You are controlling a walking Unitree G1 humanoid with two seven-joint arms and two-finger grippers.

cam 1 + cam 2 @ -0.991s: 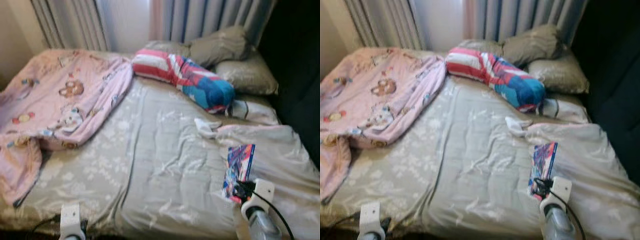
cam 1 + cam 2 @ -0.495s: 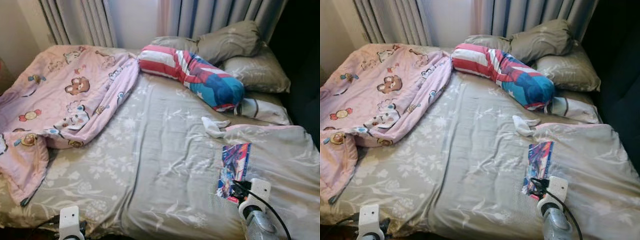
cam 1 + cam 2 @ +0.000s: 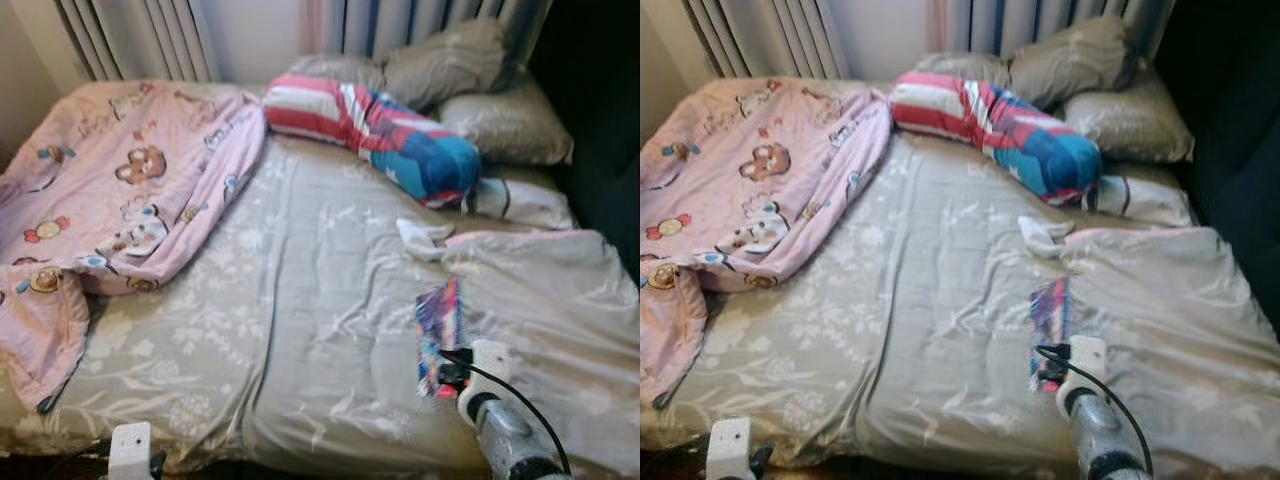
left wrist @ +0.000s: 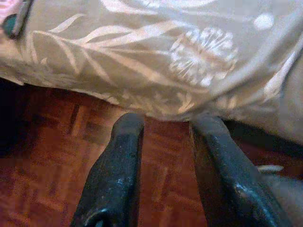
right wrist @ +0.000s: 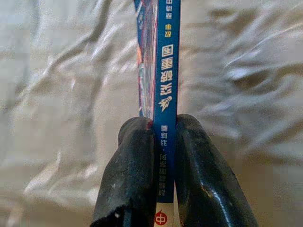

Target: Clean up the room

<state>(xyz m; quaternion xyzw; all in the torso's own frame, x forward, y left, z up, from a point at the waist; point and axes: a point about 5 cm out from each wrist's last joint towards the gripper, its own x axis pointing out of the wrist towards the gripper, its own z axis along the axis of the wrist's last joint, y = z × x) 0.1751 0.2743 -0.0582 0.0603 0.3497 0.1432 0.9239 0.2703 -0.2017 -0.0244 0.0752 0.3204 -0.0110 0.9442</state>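
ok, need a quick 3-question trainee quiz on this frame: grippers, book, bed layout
1. True or false: the right gripper is shut on the spine end of the book.
2. What lies between the left gripper fingers?
A. a sock
B. nothing, with wood floor behind
C. the pink blanket
3. Fill in: the small white cloth lies on the grey sheet near the ______ bolster.

Key:
1. True; the book stands edge-up between the fingers.
2. B; it hangs just off the bed edge.
3. Striped red, white and blue.

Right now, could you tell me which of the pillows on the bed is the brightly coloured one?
The long bolster pillow, striped red and white with a blue end, lying across the head of the bed; the pillows behind it are plain grey-beige.
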